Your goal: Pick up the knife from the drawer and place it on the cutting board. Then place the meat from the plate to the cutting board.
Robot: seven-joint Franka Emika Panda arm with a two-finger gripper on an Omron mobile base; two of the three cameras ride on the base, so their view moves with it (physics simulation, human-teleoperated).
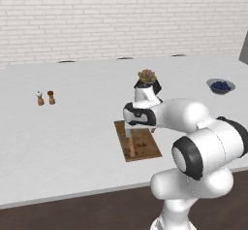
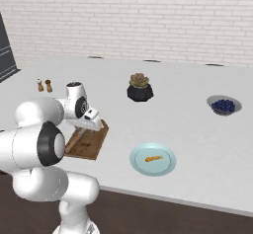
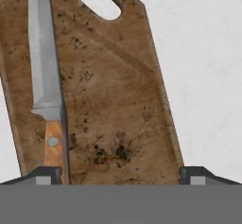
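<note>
One knife lies on the cutting board, along its left side in the hand view: silver-grey blade running toward the top of the frame, orange-brown riveted handle at lower left, just beside the left fingertip. The tool hangs directly over the board with its jaws spread wide; both fingertips sit at the bottom corners and nothing lies between them. In the right base view the tool sits at centre left, low above the board, and the handle pokes out below the wrist toward the lower left. One pale blue plate rests right of the board, at centre bottom of that frame, carrying a small orange-brown strip, presumably the meat. Judged status: knife step looks complete; meat step not begun. Risks: the left finger is close to the handle, so a sideways move before lifting could drag the knife off the board edge. The meat is thin and flat, so a shallow descent could close on air and a deep one could jam against the plate. Placing it on the board's left side would land it on the blade. Also on the surface: potted succulent, bowl of blueberries, two shakers.
</note>
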